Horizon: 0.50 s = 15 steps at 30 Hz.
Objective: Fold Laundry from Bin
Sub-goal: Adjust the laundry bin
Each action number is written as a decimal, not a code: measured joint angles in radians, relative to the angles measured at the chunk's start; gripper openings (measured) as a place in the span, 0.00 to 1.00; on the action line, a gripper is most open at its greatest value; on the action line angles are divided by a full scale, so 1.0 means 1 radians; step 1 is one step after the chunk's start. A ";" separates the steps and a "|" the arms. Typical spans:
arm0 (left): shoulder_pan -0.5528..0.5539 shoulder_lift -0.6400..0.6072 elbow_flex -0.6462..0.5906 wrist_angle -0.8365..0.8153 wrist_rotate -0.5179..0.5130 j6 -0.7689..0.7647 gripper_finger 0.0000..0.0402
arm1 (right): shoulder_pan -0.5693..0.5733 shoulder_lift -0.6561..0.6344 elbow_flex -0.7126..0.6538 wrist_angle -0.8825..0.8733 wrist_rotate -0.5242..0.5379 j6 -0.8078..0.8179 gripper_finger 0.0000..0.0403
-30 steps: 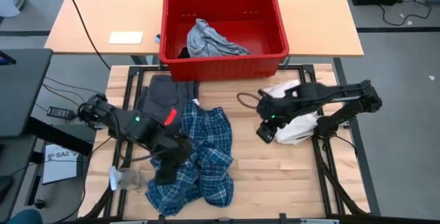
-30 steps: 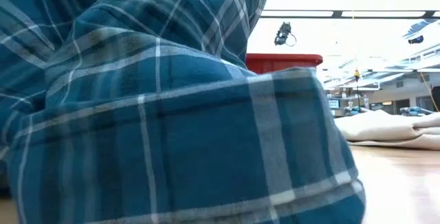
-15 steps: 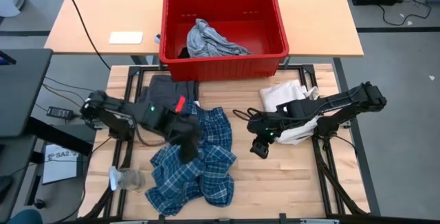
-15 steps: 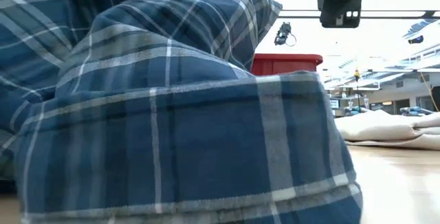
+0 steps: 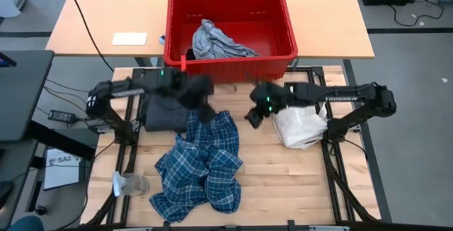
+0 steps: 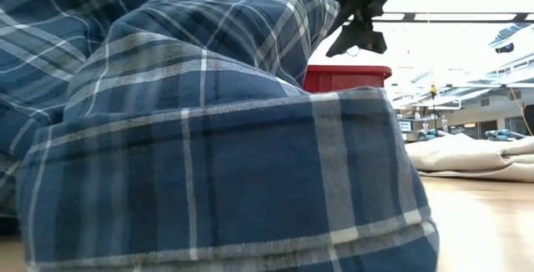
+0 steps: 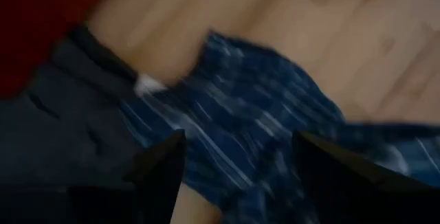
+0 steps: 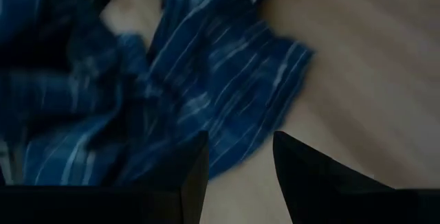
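Here, both grippers hang empty above the plaid shirt (image 5: pixel 198 171).

Your left gripper (image 7: pixel 237 172) has its fingers apart over the shirt's top edge beside the dark grey shorts (image 5: pixel 166 103); your right gripper (image 8: pixel 237 162), also parted, faces it. A light grey piece (image 5: pixel 216 40) lies in the red bin (image 5: pixel 230 66).
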 joint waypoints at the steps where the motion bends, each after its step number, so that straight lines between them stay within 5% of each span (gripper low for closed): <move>1: 0.045 0.000 0.000 0.016 0.022 0.048 0.67 | -0.035 0.000 0.000 0.004 -0.008 -0.013 0.42; 9: 0.367 0.058 -0.002 0.139 0.249 0.351 0.61 | -0.309 0.000 0.000 -0.047 -0.065 -0.109 0.42; 15: 0.490 0.142 -0.002 0.131 0.459 0.499 0.58 | -0.427 0.000 0.000 -0.037 -0.146 -0.160 0.42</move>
